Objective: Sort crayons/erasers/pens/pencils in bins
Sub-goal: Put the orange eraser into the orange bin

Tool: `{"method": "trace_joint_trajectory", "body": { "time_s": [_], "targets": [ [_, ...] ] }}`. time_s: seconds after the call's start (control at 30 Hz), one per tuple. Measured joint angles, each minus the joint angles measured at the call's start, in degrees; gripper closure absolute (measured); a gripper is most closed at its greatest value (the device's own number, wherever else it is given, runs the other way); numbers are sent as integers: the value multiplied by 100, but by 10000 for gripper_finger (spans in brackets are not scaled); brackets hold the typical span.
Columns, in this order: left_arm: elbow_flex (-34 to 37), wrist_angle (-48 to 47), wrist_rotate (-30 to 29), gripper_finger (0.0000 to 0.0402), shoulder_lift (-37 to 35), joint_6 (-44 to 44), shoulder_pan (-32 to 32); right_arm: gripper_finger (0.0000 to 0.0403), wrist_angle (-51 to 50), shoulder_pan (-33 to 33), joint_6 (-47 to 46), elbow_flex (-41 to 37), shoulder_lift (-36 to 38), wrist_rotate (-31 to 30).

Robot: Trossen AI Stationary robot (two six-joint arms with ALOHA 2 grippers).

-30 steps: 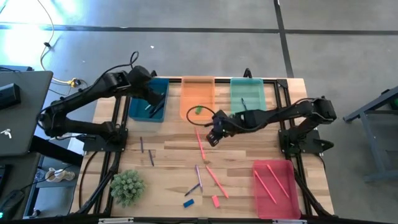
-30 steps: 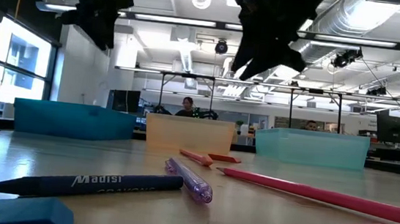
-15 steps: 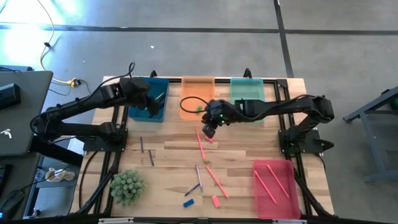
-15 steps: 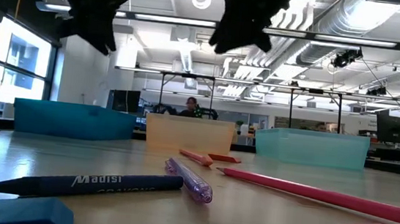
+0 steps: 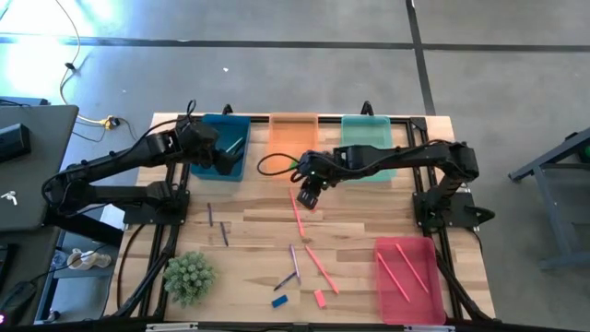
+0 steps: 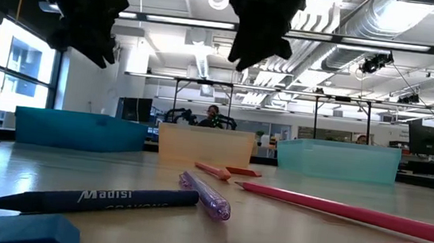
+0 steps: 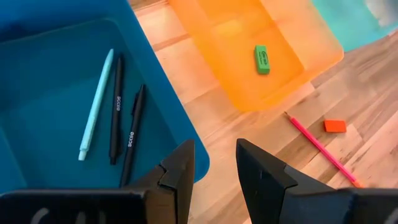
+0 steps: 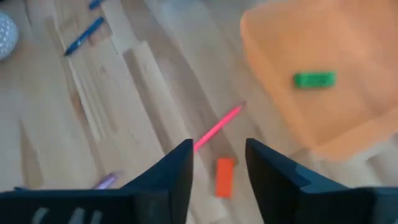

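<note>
Four bins stand along the table's far and right sides: blue point(image 5: 221, 140), orange point(image 5: 293, 138), teal point(image 5: 365, 140) and pink point(image 5: 404, 275). The blue bin holds three pens point(image 7: 115, 109). A green eraser point(image 7: 263, 59) lies in the orange bin. My left gripper point(image 7: 214, 146) hangs open over the blue bin's near right corner point(image 5: 224, 161). My right gripper point(image 8: 219, 146) hangs open above the table just in front of the orange bin point(image 5: 309, 194). Below it lie an orange-red eraser point(image 8: 224, 176) and a pink pencil point(image 8: 217, 127). Neither gripper holds anything.
Pencils, pens and crayons lie loose on the near half: a pink pencil point(image 5: 321, 269), a purple pen point(image 6: 206, 194), a blue crayon point(image 6: 98, 199), small purple sticks point(image 5: 217, 224). A blue eraser point(image 5: 279, 301) and a pink eraser point(image 5: 319, 297) sit near the front. A green plant point(image 5: 189, 277) stands at the near left.
My left gripper has come down and toward the table's near edge, over the blue bin's near side. My right gripper has drifted toward the table's left along the orange bin's front and has rolled about its own axis.
</note>
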State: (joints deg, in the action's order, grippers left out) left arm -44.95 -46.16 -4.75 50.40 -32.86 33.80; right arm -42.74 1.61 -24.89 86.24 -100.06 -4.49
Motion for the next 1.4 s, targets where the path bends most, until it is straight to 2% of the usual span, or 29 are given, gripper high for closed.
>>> {"method": "trace_joint_trajectory", "body": {
  "time_s": [0.17,0.3,0.77,1.4],
  "targets": [
    [0,1,6,296,-5,135,0,212,-382,0,-502,0,-271,46],
    [0,1,7,296,-5,201,0,199,-549,-64,-533,0,-513,143],
    [0,-2,9,296,-3,308,2,203,-584,-210,-1397,0,-1372,152],
    [0,-4,13,296,-3,407,2,204,-397,-214,-1627,-4,-1948,-12]
  ]
}}
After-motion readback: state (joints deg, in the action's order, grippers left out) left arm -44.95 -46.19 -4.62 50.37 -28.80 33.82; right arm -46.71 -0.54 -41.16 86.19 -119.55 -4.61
